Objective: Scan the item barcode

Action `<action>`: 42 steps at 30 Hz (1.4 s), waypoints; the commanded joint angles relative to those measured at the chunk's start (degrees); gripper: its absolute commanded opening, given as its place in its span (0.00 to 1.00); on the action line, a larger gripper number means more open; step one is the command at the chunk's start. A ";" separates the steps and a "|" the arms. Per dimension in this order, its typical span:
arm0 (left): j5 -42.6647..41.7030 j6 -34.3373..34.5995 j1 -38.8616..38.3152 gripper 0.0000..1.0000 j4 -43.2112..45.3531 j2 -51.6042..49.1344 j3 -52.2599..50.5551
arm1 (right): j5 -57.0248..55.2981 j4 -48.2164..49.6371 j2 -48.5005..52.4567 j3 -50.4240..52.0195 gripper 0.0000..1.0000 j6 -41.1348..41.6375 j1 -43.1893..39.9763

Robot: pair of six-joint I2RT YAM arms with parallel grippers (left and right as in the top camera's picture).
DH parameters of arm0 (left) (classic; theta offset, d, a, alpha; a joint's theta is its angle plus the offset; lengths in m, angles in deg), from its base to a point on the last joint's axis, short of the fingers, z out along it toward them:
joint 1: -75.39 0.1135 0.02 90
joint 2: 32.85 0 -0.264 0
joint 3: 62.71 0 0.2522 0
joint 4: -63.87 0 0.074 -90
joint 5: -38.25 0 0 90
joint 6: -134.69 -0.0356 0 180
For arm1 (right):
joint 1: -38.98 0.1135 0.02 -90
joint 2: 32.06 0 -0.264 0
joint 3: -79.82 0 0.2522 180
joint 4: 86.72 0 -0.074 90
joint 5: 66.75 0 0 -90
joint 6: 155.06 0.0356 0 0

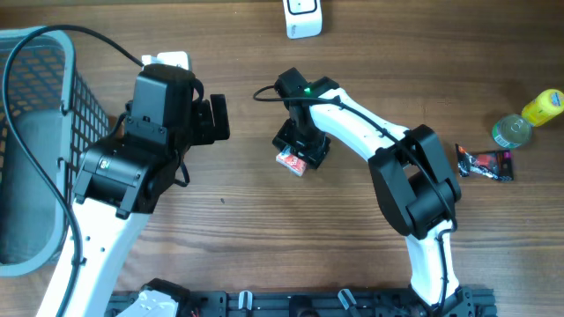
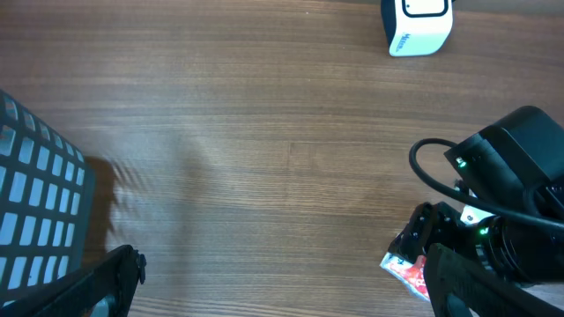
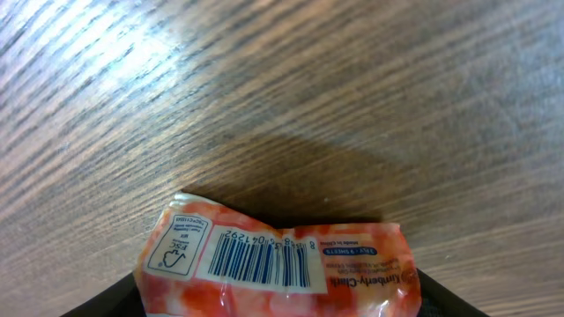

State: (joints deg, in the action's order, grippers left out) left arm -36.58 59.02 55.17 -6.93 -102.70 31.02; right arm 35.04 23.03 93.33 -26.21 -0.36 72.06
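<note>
An orange-and-white tissue packet [image 3: 282, 264] lies between the fingers of my right gripper [image 3: 278, 299], its barcode label facing the wrist camera. Its two ends press against the dark fingers at the lower corners, and a shadow falls on the wood behind it. Seen from overhead, the right gripper [image 1: 300, 145] is over the packet [image 1: 291, 162] at mid table. A white scanner box [image 1: 303, 18] stands at the far edge and also shows as the white box [image 2: 418, 25] in the left wrist view. My left gripper [image 2: 282, 282] is open and empty, left of the packet [image 2: 407, 271].
A grey wire basket [image 1: 35, 132] fills the left side, and its mesh wall [image 2: 35, 220] is close to the left fingers. At the right lie a bottle with a yellow cap [image 1: 529, 119] and a dark snack wrapper [image 1: 485, 163].
</note>
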 commanded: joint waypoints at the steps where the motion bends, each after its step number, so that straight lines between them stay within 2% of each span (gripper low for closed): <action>1: 0.98 0.96 0.26 1.00 -0.26 0.09 -0.09 | 2.47 -0.11 0.52 0.31 0.71 10.78 -0.13; 3: 0.98 0.96 0.26 1.00 -0.46 0.09 -0.11 | 2.95 -0.11 0.52 0.31 0.75 17.84 -0.13; 7: 0.92 1.86 0.26 1.00 -1.03 0.09 -0.11 | 3.78 1.88 0.52 0.31 0.76 41.07 -0.13; 8: 0.92 2.89 0.26 1.00 -1.14 0.09 -0.11 | 3.78 4.26 0.52 0.31 0.76 48.70 -0.13; 9: 0.90 2.91 0.26 1.00 -1.25 0.09 -0.09 | 3.78 7.02 0.52 0.33 0.75 52.81 -0.15; 10: 0.92 2.91 0.26 1.00 -1.31 0.09 -0.09 | 3.78 8.70 0.52 0.33 0.72 53.86 -0.13; 13: 0.90 3.41 0.26 1.00 -1.31 0.09 -0.11 | 0.87 15.96 0.52 0.31 0.72 53.88 -0.15; 15: 0.76 5.27 0.26 1.00 -1.46 0.09 -0.11 | -1.42 19.37 0.52 0.31 0.81 53.88 -0.15; 16: 0.72 5.73 0.26 1.00 -1.57 0.09 -0.11 | -2.19 21.29 0.55 0.31 1.00 53.90 -0.15; 20: 0.81 5.64 0.26 1.00 -1.77 0.09 -0.09 | -0.44 25.90 0.52 0.31 1.00 53.48 -0.63; 26: 1.01 5.64 0.26 1.00 -1.77 0.09 -0.11 | 5.84 25.40 -1.70 0.28 1.00 34.40 -0.94; 29: 1.44 6.32 0.26 1.00 -0.85 0.39 -0.09 | 4.63 21.99 -5.44 0.28 1.00 27.08 -0.94; 33: 11.15 18.25 0.26 1.00 0.55 2.36 -0.09 | 1.03 18.05 -10.82 0.28 1.00 10.03 -1.18; 36: 12.61 19.17 0.26 1.00 2.43 3.48 -0.09 | 1.11 17.51 -15.04 0.28 1.00 -13.60 -1.27; 39: 14.80 19.17 0.26 1.00 2.19 3.76 -0.09 | 1.16 16.50 -16.11 0.28 1.00 -44.63 -1.29; 41: 15.41 19.15 0.26 1.00 2.71 4.09 -0.09 | 2.23 12.00 -15.50 0.33 1.00 -69.40 -1.27; 42: 15.37 19.15 0.26 1.00 3.50 4.57 -0.09 | 2.21 9.60 -15.06 0.33 1.00 -78.90 -1.27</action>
State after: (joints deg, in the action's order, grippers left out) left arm -24.03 76.70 55.17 -4.68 -99.31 31.02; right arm 37.14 36.41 77.44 -26.25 -37.97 71.04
